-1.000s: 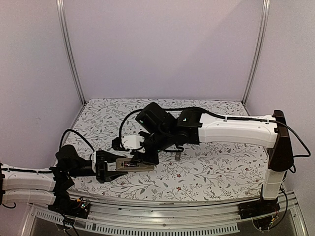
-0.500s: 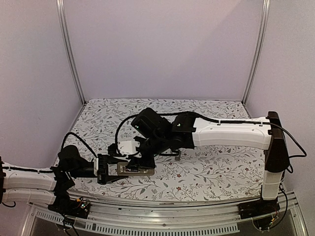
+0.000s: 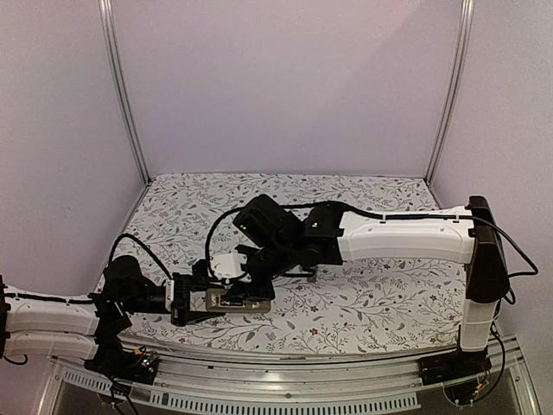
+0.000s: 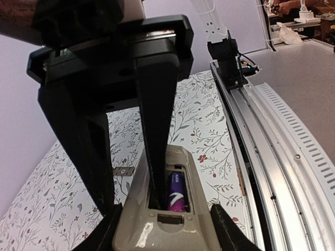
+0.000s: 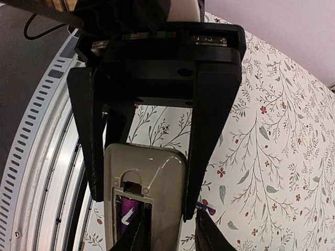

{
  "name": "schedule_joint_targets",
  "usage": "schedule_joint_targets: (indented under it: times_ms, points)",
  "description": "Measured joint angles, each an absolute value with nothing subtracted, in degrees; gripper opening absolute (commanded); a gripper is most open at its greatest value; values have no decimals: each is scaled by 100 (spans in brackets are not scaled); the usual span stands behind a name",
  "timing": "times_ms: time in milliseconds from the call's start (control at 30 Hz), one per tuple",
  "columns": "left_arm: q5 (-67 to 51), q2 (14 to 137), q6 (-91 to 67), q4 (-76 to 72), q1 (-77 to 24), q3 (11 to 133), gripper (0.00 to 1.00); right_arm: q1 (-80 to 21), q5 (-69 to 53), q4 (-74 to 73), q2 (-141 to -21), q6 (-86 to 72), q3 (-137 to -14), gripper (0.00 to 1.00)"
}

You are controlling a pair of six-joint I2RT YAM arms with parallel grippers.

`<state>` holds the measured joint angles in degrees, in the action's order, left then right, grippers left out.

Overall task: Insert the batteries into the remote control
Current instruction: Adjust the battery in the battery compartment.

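One purple-wrapped battery [image 4: 176,192] lies seated in the dark recess [image 5: 133,189] on the greyish back of the remote control [image 3: 244,300]. Its length runs along the remote's own long axis. A second battery lies on the flowered surface beyond the remote.

The remote is held back-up, well above the flowered surface [image 3: 371,303] near the front edge. In the overhead view its long axis runs left to right, in line with the left arm. The left tool [image 4: 163,230] is clamped across the remote's width at one end, with a finger pressed to each long side.

The right tool [image 4: 133,201] comes down on the recess at a slant. Its fingers stand apart and straddle one side wall of the remote: one fingertip reaches inside the recess just beside the seated battery, and the other hangs outside the casing. Nothing can be seen gripped between them.

The open slot lies in front of the right tool, so that arm is the nearer one for the next move. Any further seating would likely be a short downward press along the battery's side while the left arm steadies the casing.
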<state>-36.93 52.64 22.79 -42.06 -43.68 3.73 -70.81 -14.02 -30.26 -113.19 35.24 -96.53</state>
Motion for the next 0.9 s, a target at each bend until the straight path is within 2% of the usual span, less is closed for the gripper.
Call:
schedule_joint_targets:
  times_ms: [200,500,900]
  points:
    - [-3837,5225,2689,-4075,-4316,370,0,-7078,-1186,-3026,-11306,3507,-9609,27]
    - [-3839,4974,3188,-4200,-4272,349,0,-6980,-1131,-2919,-10962,3236,-9450,29]
    - [-3686,4836,3087,-4169,-4206,349,0,-6777,-1444,-2639,-10551,3197,-9435,33]
